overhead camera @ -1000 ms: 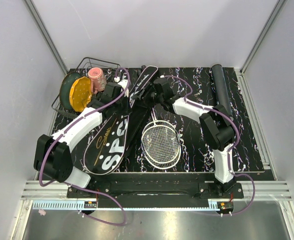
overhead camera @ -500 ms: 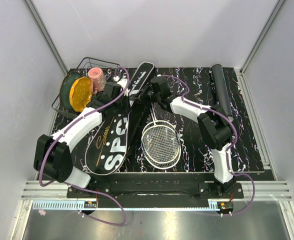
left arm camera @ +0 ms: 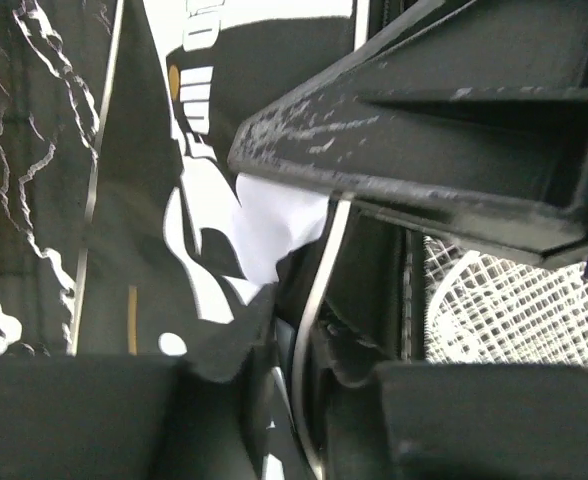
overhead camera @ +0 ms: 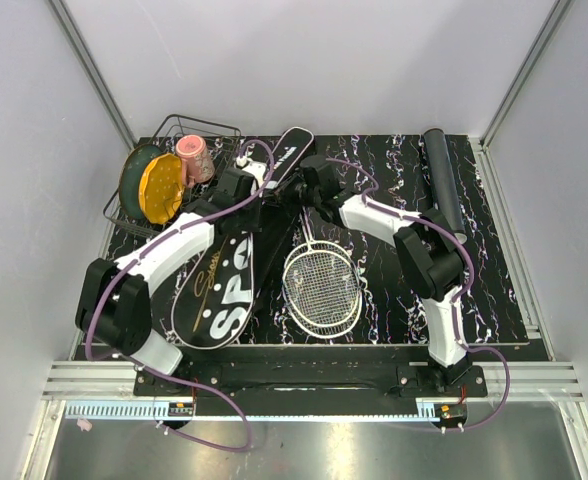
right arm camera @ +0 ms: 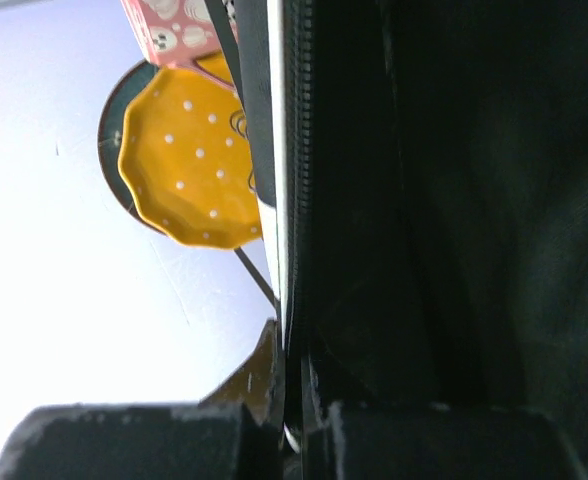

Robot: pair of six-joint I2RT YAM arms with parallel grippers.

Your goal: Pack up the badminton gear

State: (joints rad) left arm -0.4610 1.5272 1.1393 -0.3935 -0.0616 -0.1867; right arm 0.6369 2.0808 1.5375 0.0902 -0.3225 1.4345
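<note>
On inspection, one bag [overhead camera: 219, 295], two rackets [overhead camera: 322, 290], one tube [overhead camera: 441, 178], one wire basket [overhead camera: 189, 125], two plates [overhead camera: 161, 190] and one pink cup [overhead camera: 194, 158] are counted. The bag is black, lettered "SPORT" in white. Its zipped edge is clamped in the closed right gripper [right arm camera: 294, 440]. The left gripper [left arm camera: 279, 420] is parted, the bag's rim lying between its fingers. The rackets' white-strung heads are noted base-side of the right fingers, with the tube well to their right.
</note>
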